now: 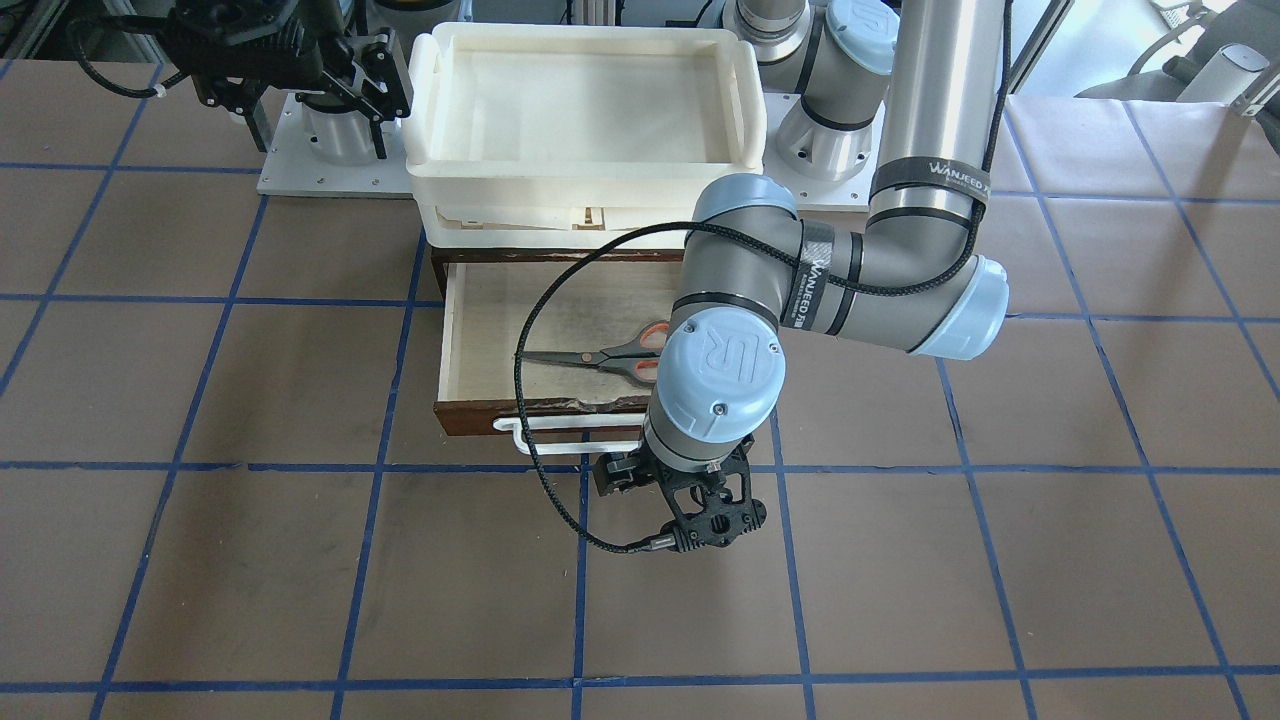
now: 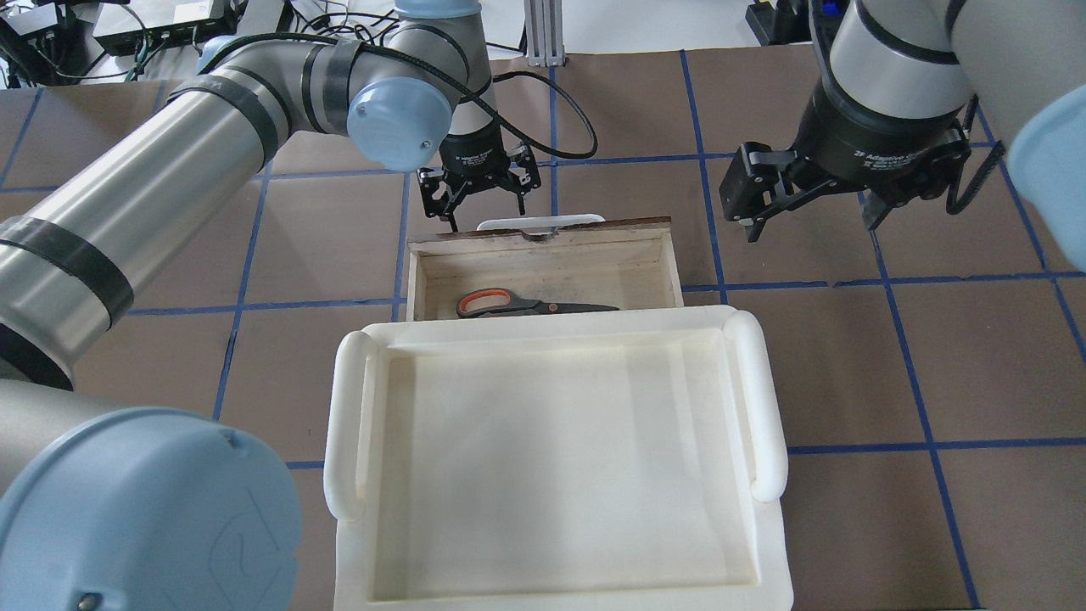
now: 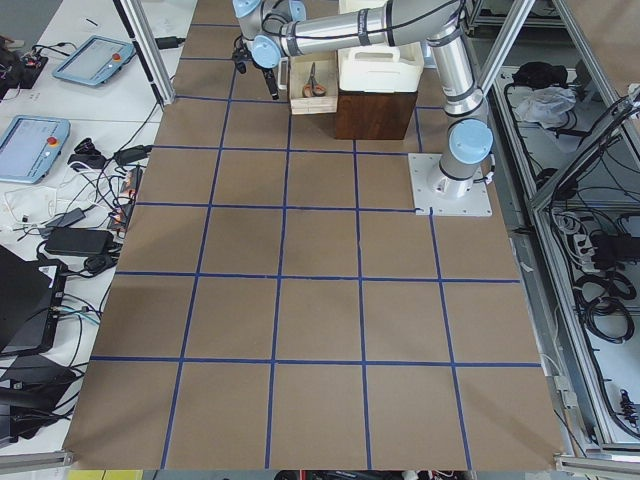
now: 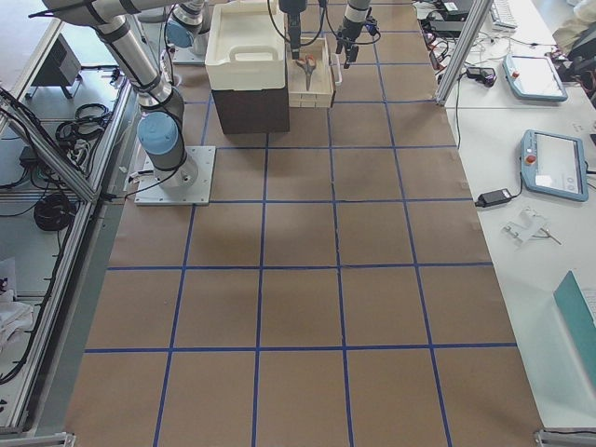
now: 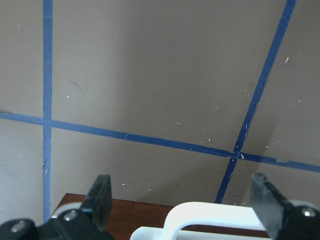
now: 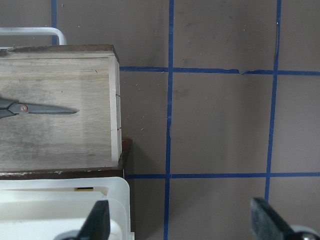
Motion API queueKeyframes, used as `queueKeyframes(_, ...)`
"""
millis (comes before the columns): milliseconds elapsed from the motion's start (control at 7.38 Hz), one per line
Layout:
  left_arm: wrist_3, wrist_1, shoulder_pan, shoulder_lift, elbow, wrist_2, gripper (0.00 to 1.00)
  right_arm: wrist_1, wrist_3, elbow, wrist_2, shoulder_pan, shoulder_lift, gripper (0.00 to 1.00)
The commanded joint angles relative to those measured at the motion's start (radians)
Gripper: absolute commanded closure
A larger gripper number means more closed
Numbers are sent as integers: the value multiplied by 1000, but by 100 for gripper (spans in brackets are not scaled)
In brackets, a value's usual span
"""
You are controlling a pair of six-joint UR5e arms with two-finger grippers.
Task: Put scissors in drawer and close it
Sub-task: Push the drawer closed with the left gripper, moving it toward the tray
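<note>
The drawer (image 2: 543,267) is pulled open, its pale plywood floor showing (image 1: 480,330). The scissors (image 2: 526,304) lie flat inside it near the middle, orange-red loops toward my left arm; they also show in the front view (image 1: 600,357), and the blades show in the right wrist view (image 6: 40,108). My left gripper (image 2: 484,212) is open and empty, pointing down just beyond the drawer's dark front, by the white bar handle (image 5: 210,215). My right gripper (image 2: 813,225) is open and empty, off to the drawer's side above the table.
A cream-white plastic tray (image 2: 764,399) sits on top of the dark brown cabinet (image 3: 375,110) that holds the drawer. The table is brown with a blue tape grid. The arm bases (image 1: 830,130) stand behind the cabinet.
</note>
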Motion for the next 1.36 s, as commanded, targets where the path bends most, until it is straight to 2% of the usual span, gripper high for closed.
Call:
queueKeyframes(0, -21, -4, -12, -7, -2, 5, 0, 0, 0, 0, 0, 0, 0, 0)
queueKeyframes(814, -24, -68, -12, -1, -5, 1, 0, -2, 0, 0, 0, 0, 2, 0)
queueKeyframes(1220, -24, -158, -12, 42, -3, -7, 0, 0, 0, 0, 0, 0, 2, 0)
